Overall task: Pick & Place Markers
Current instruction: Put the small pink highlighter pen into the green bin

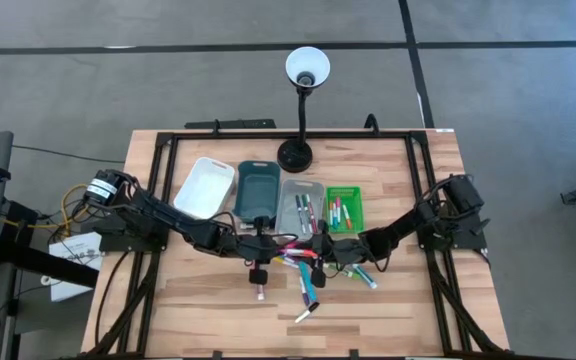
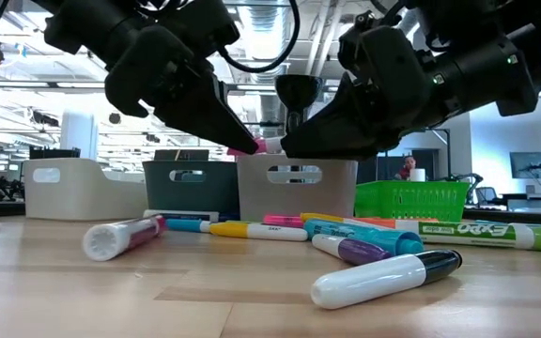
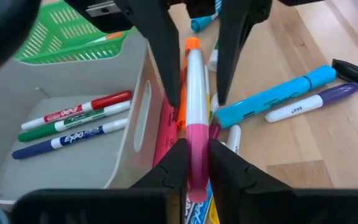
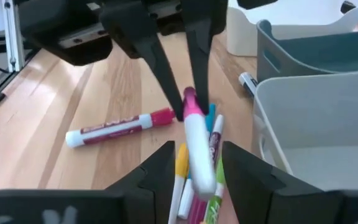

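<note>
While both dark arms meet just in front of the light grey rectangular plastic tray (image 1: pixel 301 205), a white-barrelled marker with a pink end is held between them above the wooden table (image 1: pixel 198 310). The left gripper (image 3: pixel 192 163) is closed on the pink end of this marker, its fingers narrow around the barrel. The right gripper (image 4: pixel 194 163) is set around the same marker from the opposite side; its fingers (image 4: pixel 160 165) are spread wider than the barrel, and whether they touch it cannot be told. Inside the grey tray three thin white markers (image 3: pixel 73 124) are seen, capped red, green and blue, lying side by side. To one side of the grey tray a green slotted basket (image 1: pixel 345 207) with more markers is placed; to the other side a dark teal tray (image 1: pixel 258 188) and, beyond it, a white tray (image 1: pixel 206 186) are set. In front of the grey tray loose markers (image 2: pixel 346 246) are scattered on the table, among them a light blue highlighter (image 3: pixel 275 96), a purple-capped pen (image 3: pixel 312 102) and a red-labelled marker (image 4: pixel 120 126). Behind the grey tray a black desk lamp with a white shade (image 1: pixel 306 68) is stood.
</note>
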You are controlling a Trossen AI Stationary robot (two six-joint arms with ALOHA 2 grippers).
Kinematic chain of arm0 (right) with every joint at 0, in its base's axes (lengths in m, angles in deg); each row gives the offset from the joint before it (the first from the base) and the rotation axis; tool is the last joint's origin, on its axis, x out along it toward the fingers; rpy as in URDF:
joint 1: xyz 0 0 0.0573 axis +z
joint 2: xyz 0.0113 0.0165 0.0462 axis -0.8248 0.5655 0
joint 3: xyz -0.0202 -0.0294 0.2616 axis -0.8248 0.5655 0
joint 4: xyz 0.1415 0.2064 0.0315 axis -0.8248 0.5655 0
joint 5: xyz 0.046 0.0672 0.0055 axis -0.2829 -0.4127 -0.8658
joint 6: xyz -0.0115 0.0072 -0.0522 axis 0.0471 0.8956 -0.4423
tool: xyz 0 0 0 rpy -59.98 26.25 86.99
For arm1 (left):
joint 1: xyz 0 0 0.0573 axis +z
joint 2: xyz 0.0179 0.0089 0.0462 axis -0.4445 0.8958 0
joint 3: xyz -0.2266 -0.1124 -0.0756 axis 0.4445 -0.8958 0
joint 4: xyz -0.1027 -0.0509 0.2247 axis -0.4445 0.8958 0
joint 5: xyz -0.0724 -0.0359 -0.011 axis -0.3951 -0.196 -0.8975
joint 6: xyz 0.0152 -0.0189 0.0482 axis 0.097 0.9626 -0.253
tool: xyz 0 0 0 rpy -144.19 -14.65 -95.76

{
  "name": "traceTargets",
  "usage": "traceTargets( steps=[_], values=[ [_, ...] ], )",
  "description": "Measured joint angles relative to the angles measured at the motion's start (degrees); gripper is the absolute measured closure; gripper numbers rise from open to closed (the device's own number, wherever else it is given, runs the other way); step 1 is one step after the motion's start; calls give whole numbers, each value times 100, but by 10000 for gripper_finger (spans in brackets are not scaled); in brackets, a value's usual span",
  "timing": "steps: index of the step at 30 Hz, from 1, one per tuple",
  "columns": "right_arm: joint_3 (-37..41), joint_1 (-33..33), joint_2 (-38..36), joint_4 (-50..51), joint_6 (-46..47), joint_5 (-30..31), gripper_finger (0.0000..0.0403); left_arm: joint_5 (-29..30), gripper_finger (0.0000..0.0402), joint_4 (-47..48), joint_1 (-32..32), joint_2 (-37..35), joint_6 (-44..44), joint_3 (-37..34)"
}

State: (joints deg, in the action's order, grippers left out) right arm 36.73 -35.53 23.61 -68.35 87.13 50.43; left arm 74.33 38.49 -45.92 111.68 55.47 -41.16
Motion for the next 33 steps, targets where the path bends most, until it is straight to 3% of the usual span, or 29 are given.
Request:
traceTargets(
  steps=[9, 18, 33],
  values=[
    [0, 0, 0, -46, -2, -15, 313, -2, 356, -1, 0, 0, 0, 0],
    [0, 0, 0, -56, -52, -31, 378, -19, 355, 2, 0, 0, -4, -22],
    [0, 0, 0, -80, -46, -22, 379, 17, 327, -133, 0, 0, 0, -24]
  ],
)
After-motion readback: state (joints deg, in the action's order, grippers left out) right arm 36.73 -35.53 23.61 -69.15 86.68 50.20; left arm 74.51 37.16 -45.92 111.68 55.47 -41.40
